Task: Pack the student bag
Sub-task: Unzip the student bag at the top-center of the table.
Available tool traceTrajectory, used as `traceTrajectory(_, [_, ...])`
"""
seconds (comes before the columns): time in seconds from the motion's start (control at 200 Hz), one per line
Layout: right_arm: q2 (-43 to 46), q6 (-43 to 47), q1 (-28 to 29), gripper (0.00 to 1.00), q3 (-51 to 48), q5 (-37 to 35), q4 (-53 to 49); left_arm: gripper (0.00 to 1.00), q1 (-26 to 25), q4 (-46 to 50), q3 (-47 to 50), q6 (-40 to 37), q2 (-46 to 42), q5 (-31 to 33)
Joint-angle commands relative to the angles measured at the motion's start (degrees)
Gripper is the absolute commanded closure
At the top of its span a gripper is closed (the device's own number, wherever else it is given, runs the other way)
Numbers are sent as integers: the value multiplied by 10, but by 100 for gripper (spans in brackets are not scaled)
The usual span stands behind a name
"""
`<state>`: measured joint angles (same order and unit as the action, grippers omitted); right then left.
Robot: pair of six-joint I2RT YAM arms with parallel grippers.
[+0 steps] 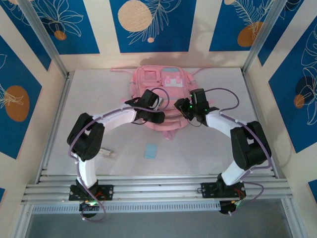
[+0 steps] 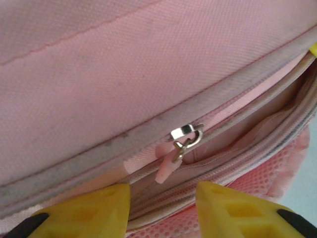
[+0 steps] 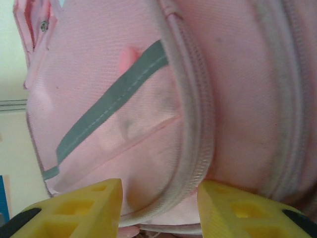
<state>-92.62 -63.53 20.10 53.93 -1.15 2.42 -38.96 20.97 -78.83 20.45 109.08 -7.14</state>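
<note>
The student bag (image 1: 163, 79) is a large pink backpack lying flat at the back middle of the table. Both grippers are at its near end. My left gripper (image 1: 159, 115) (image 2: 163, 208) stands open, yellow fingers apart, just below a partly open zip. The metal zip slider (image 2: 187, 133) and its pink pull tab (image 2: 166, 168) hang free above the gap between the fingers. My right gripper (image 1: 184, 110) (image 3: 159, 208) is open too. A rounded zipped rim of the bag (image 3: 198, 148) bulges between its yellow fingers, and I see no pinch in the fabric.
A small pale-blue flat item (image 1: 151, 150) lies on the table in front of the bag. A small whitish object (image 1: 106, 152) rests beside the left arm. Metal posts and patterned walls close in the table, with aluminium rails (image 1: 158, 188) along the near edge.
</note>
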Motion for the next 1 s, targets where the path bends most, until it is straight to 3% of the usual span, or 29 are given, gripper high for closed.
traceTrajectory(0.0, [-11, -9, 6, 56, 22, -6, 20, 60, -7, 4, -35, -10, 24, 22])
traceTrajectory(0.33, [-76, -12, -1, 56, 70, -24, 3, 52, -14, 47, -71, 11, -17, 5])
traceTrajectory(0.605, [-110, -25, 1, 56, 77, 13, 28, 52, -14, 62, -86, -7, 13, 66])
traceTrajectory(0.855, [-115, -28, 1, 57, 74, 30, 32, 54, -14, -8, -81, -6, 54, 114])
traceTrajectory(0.995, [-119, -35, 0, 60, 63, 38, 42, 61, -14, -83, -58, 14, 57, 117])
